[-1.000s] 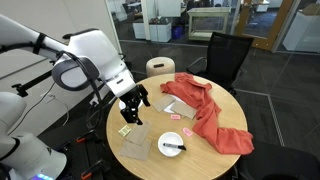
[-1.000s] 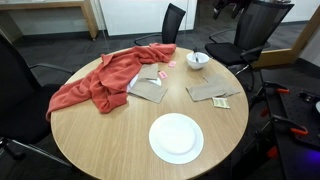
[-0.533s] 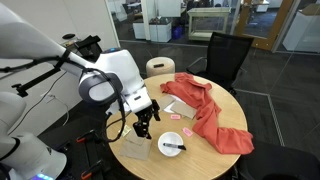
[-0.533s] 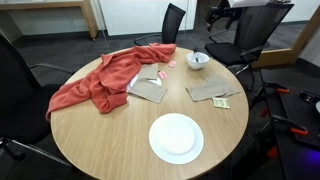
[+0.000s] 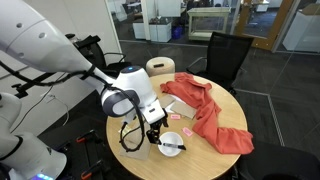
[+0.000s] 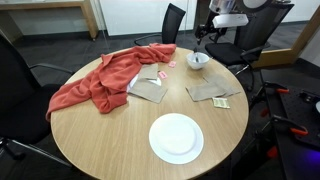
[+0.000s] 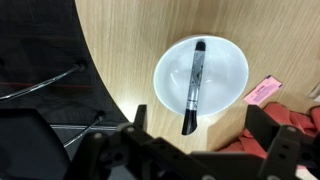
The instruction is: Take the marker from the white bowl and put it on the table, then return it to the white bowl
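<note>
We are looking down in the wrist view between the two fingers [image 7: 140, 120] of the gripper [image 7: 198, 116], which are showing at 6 o'clock of the picture. The fingers are standing wide apart and are holding nothing. The marker [image 7: 193, 85] is lying inside the white bowl [image 7: 228, 62], running almost from 12 o'clock to 6 o'clock across it, and its lower end is resting at the rim at 6 o'clock. This lower end is sitting about midway between the fingers, with one finger at 9 o'clock of it and one at 3 o'clock. Neither finger is touching it.

The bowl is sitting on the table [image 7: 130, 40], near the round edge. A pink packet [image 7: 262, 90] is lying just beside the bowl at 3 o'clock, and a red cloth [image 7: 308, 125] is showing at 4 o'clock.

In an exterior view the gripper [image 5: 155, 133] is hanging close over the bowl [image 5: 172, 146], at about 10 o'clock of it; it is not touching the rim.

In an exterior view a white plate [image 6: 176, 137] is lying nearest to us at 6 o'clock of the tabletop. Behind it brown napkins are lying, then the bowl at 1 o'clock, and black chairs [image 6: 172, 22] are standing farthest.
</note>
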You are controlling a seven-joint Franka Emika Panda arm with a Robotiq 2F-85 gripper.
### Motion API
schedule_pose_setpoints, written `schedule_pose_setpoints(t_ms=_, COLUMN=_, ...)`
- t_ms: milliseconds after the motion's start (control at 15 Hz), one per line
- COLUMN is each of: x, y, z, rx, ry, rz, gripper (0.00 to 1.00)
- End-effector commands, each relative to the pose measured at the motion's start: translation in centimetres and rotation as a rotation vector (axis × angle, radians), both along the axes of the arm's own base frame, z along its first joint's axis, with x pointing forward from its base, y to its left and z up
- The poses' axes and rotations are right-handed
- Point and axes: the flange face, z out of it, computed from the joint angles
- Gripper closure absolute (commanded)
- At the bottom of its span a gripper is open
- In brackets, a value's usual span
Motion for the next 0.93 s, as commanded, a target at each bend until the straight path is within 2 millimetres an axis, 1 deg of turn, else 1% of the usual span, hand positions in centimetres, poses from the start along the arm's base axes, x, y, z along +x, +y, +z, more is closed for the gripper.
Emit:
schedule_pose_setpoints(t_ms=0, x=1.8, y=-0.1, z=-1.9, rx=-0.005, ry=-0.01, rz=-0.013, gripper=0.0)
schedule_pose_setpoints(t_ms=400, x=3.9, y=0.2, z=-4.8, rx=0.012, ry=0.003, rz=-0.049, gripper=0.01)
schedule_pose_setpoints(t_ms=467, x=4.2, y=0.0, z=-5.3, rx=0.015, ry=0.006, rz=-0.059, gripper=0.07)
schedule_pose_setpoints(t_ms=533, x=4.4, y=-0.2, z=-5.6, rx=0.015, ry=0.009, rz=-0.069, gripper=0.08)
schedule_pose_setpoints(t_ms=800, x=5.3, y=-1.5, z=-6.8, rx=0.021, ry=0.016, rz=-0.106, gripper=0.19)
schedule_pose_setpoints(t_ms=867, x=5.5, y=-1.8, z=-7.0, rx=0.022, ry=0.016, rz=-0.115, gripper=0.2)
